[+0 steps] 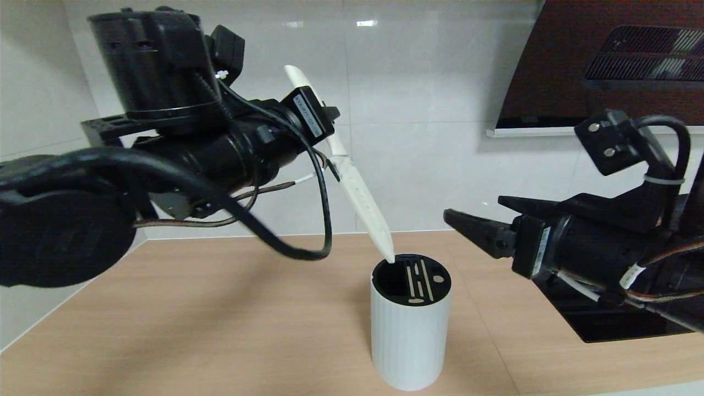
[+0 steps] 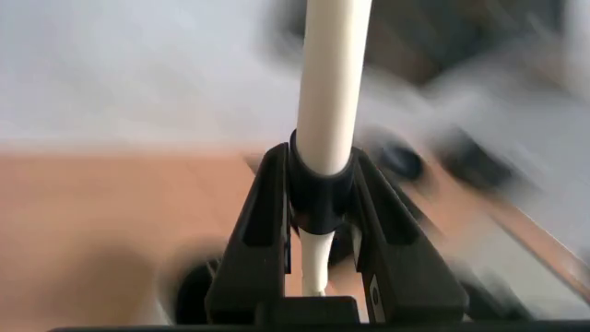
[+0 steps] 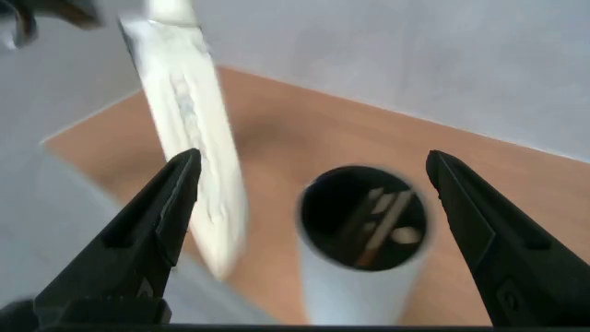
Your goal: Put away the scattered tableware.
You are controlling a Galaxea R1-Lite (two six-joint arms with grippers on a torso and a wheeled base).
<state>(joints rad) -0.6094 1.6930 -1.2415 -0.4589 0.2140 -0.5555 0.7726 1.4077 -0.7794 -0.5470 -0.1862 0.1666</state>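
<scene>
Above the wooden counter (image 1: 220, 330), the left gripper (image 1: 325, 120) clamps a knife (image 1: 363, 203), its tip at the rim of the holder (image 1: 410, 341).

Knife (image 1: 360, 192): one, white. Holder (image 1: 410, 335): one, white, ribbed, slotted black top. Grippers: two, left gripper (image 1: 330, 118), right gripper (image 1: 473, 212). Tabletop (image 1: 220, 308): one. Range hood (image 1: 577, 71): one.

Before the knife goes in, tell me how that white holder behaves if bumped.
The white holder is tall and narrow on a smooth counter, so a nudge near its rim, where the knife tip is, would probably tip it rather than slide it. It looks mostly hollow, so likely light. Its ribbed wall should aid grip.
</scene>
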